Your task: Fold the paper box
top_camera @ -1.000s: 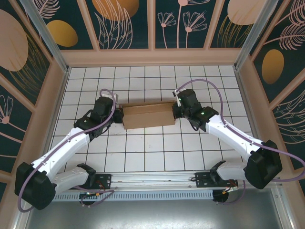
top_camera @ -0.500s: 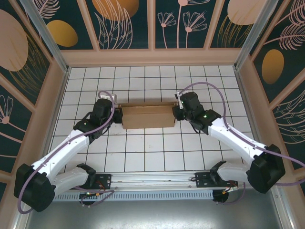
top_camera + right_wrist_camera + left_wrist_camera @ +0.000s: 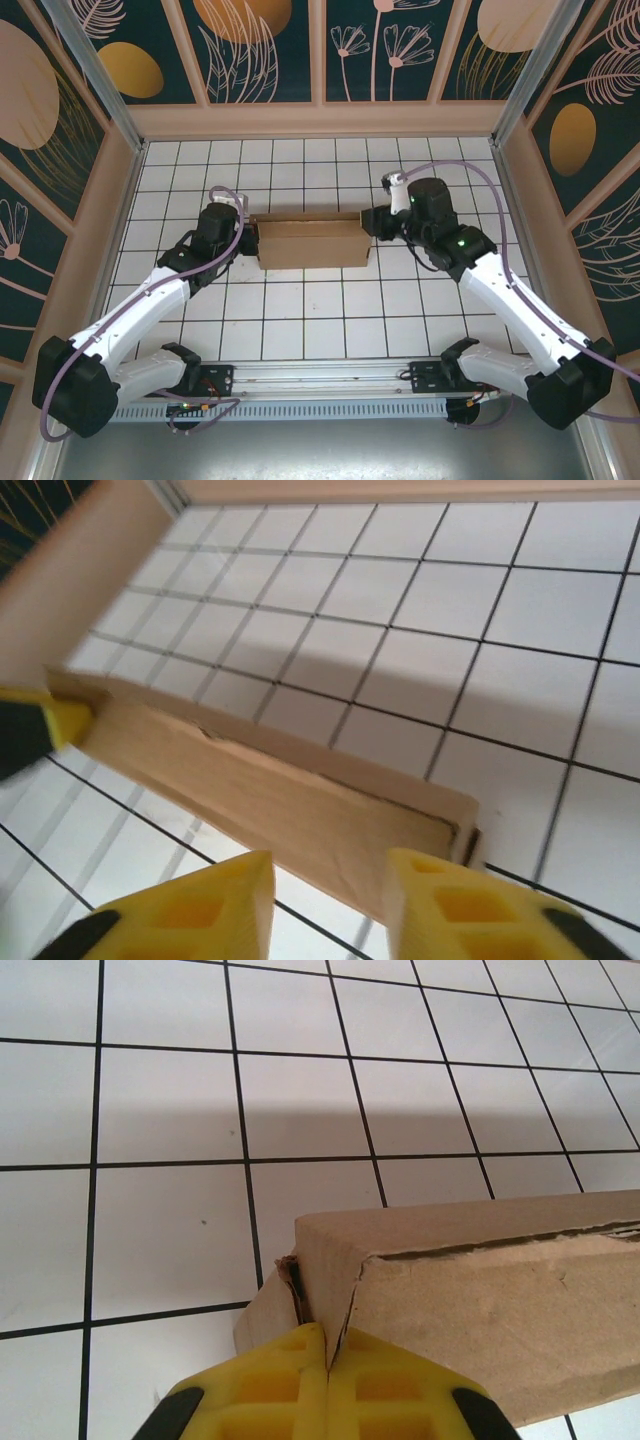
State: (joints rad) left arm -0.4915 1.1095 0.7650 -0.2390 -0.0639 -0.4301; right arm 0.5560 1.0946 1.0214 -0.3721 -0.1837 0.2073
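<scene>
Arms reach in from the near edge of the tiled table (image 3: pixel 300 330) and meet at a single object. The paper box (image 3: pixel 312 243) sits mid-table as a shallow brown trough. Its long axis runs left to right, crosswise to both arms, so each arm faces one short end.

The left gripper (image 3: pixel 247 240) is at the left end. In its wrist view the yellow fingers (image 3: pixel 270 1385) are pressed flat together, and the corner fold of the box's end wall runs down into the seam between them. I judge this to be a pinch on that thin cardboard, which anchors the box.

The right gripper (image 3: pixel 376 222) is at the opposite end, just beside the right corner. Its fingers (image 3: pixel 225 905) stand moderately apart with nothing between them. The box lies just beyond the tips and stretches away lengthwise toward the far yellow fingertip of the other arm (image 3: pixel 55 725).

With the left arm occupied, the right arm looks like the free one. Whatever fold or tuck remains at the right end wall lies straight ahead of its jaws, along the box's length. Beyond the box, white tiles run to the back wall.
</scene>
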